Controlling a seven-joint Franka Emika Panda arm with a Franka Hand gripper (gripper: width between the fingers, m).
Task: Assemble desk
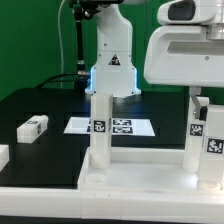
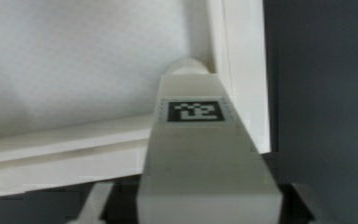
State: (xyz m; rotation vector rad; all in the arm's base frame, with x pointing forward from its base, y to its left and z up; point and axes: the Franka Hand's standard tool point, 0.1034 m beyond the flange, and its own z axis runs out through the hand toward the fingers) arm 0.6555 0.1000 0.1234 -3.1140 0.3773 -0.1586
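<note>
Exterior view: the desk top [image 1: 140,185] lies along the near edge of the black table [image 1: 40,105]. Three legs stand up from it, one toward this view's left [image 1: 100,125] and two at its right [image 1: 212,135]. The gripper [image 1: 203,100] hangs straight over one of the right legs, and its fingers reach down to that leg's upper end. A spare leg [image 1: 33,126] lies loose on the table well off to this view's left, and the marker board [image 1: 120,127] lies flat behind the desk top. From here I cannot see how wide the jaws stand.

Wrist view: the same leg [image 2: 197,150] runs away from the camera to a corner of the desk top [image 2: 78,70]. A dark finger [image 2: 309,205] sits close to each of its side faces, so the gripper [image 2: 202,208] is partly closed around it. The fingers most likely already press on the plastic.

The leg looks like hard moulded plastic. It is probably light and stiff, with smooth faces that could slip under a weak pinch. Its square section gives two flat opposite sides, and the best hold is likely across those, squarely and high up, away from the socket.
</note>
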